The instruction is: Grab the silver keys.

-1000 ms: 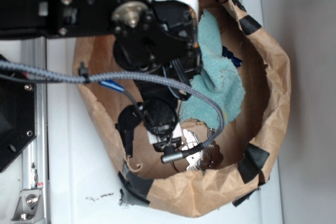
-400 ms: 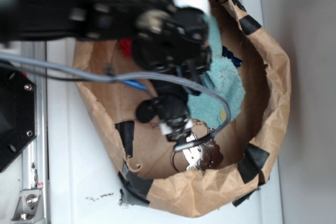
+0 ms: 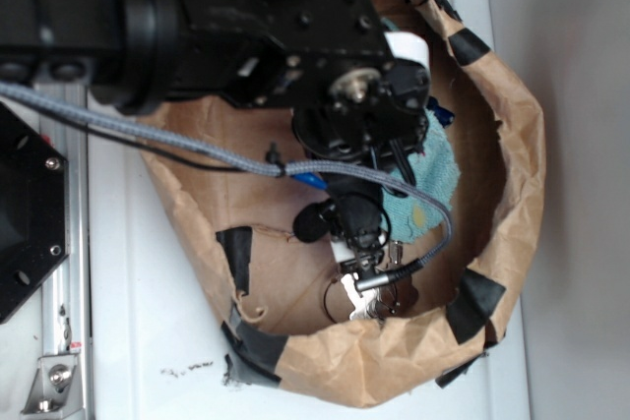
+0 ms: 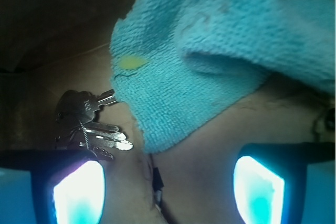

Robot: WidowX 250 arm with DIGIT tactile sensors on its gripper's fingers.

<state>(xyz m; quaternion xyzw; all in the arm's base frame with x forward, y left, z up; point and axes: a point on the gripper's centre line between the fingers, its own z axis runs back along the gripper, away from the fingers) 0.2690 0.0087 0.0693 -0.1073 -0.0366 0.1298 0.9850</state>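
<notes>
Surface: a white surface (image 3: 148, 341) carries a brown paper bag (image 3: 512, 194) with a rolled rim and black tape patches; the bag's left rim lies near the left edge of the surface.
Arm: the black robot arm (image 3: 197, 27) reaches from the left over the bag, and a grey braided cable (image 3: 148, 130) runs along it.
Silver keys: the silver keys (image 4: 86, 124) lie on the brown bottom of the bag, on the side toward the near edge of the surface in the exterior view (image 3: 362, 297). In the wrist view they are at the left, just above the left finger.
Gripper: the gripper (image 4: 168, 190) is down inside the bag with its 2 fingers spread apart and nothing between them. The left finger (image 4: 79, 192) is just beside the keys; contact I cannot tell.
Teal cloth: the teal cloth (image 4: 210, 61) lies crumpled beside the keys, its edge close to them, with a small yellow spot. In the exterior view it (image 3: 438, 179) is partly hidden under the arm.
</notes>
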